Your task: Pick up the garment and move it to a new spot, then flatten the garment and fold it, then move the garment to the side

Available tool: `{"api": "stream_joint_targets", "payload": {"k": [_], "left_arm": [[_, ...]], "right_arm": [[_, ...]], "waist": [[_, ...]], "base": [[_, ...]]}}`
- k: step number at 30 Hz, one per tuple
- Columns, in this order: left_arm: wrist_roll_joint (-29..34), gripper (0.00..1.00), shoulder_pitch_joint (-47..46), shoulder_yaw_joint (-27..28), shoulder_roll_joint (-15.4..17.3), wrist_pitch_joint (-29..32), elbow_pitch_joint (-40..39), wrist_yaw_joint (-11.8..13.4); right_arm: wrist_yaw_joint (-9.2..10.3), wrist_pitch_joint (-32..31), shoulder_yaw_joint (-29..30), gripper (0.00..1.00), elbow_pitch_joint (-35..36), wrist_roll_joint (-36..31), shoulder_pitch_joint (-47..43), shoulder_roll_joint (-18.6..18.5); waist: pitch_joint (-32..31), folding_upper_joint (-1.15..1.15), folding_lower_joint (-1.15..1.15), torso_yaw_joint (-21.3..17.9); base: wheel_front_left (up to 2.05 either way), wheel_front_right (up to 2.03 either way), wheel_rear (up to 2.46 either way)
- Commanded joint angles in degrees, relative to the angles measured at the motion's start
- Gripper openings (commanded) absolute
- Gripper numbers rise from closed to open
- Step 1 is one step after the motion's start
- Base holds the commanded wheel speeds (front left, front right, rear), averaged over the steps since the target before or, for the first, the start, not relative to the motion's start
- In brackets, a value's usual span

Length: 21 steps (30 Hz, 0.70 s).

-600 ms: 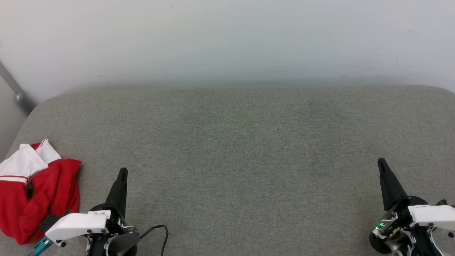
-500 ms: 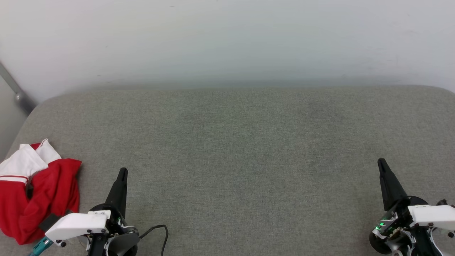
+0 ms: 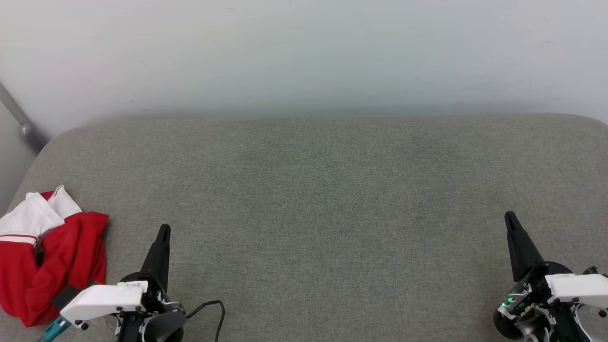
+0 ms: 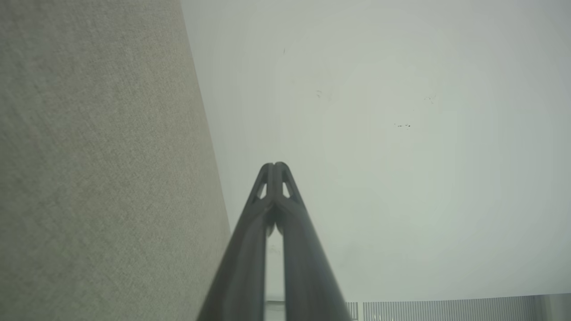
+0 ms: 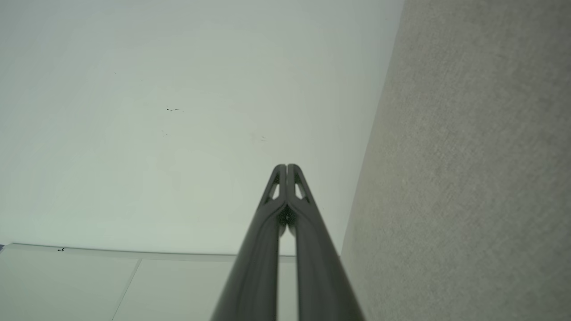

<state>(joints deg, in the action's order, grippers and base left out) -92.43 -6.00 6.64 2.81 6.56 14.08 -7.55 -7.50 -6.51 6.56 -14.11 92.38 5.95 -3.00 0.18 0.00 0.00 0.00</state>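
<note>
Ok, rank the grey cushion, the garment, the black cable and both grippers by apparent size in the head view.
Largest: grey cushion, by far.
Then garment, partly cut by the frame.
Then left gripper and right gripper: alike, unranked.
Smallest: black cable.

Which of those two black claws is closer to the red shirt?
The left claw, right beside the crumpled shirt; the right claw sits far across the grey cushion.
</note>
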Motion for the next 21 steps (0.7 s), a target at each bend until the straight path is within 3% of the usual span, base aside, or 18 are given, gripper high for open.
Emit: {"api": "stream_joint_targets", "payload": {"k": [1,12,13,21], "left_arm": [[0.07,0.0,-0.53,0.09,-0.1,0.13,0.05,-0.15],[0.07,0.0,-0.53,0.08,-0.1,0.12,0.05,-0.15],[0.07,1.0,-0.53,0.08,-0.1,0.12,0.05,-0.15],[0.1,1.0,0.03,-1.67,-0.03,-1.46,-0.6,0.02]], "right_arm": [[0.02,-0.01,-0.02,0.0,-0.05,0.05,0.63,0.26],[0.02,-0.01,-0.03,0.0,-0.05,0.05,0.63,0.26],[0.02,-0.01,-0.03,1.0,-0.05,0.05,0.63,0.26],[0.01,1.87,-1.24,1.0,0.57,-0.78,-0.49,0.02]], "waist": [[0.0,0.0,0.0,0.0],[0.0,0.0,0.0,0.0],[0.0,0.0,0.0,0.0],[0.05,0.0,0.0,0.0]], "base": [[0.0,0.0,0.0],[0.0,0.0,0.0],[0.0,0.0,0.0],[0.0,0.0,0.0]]}}
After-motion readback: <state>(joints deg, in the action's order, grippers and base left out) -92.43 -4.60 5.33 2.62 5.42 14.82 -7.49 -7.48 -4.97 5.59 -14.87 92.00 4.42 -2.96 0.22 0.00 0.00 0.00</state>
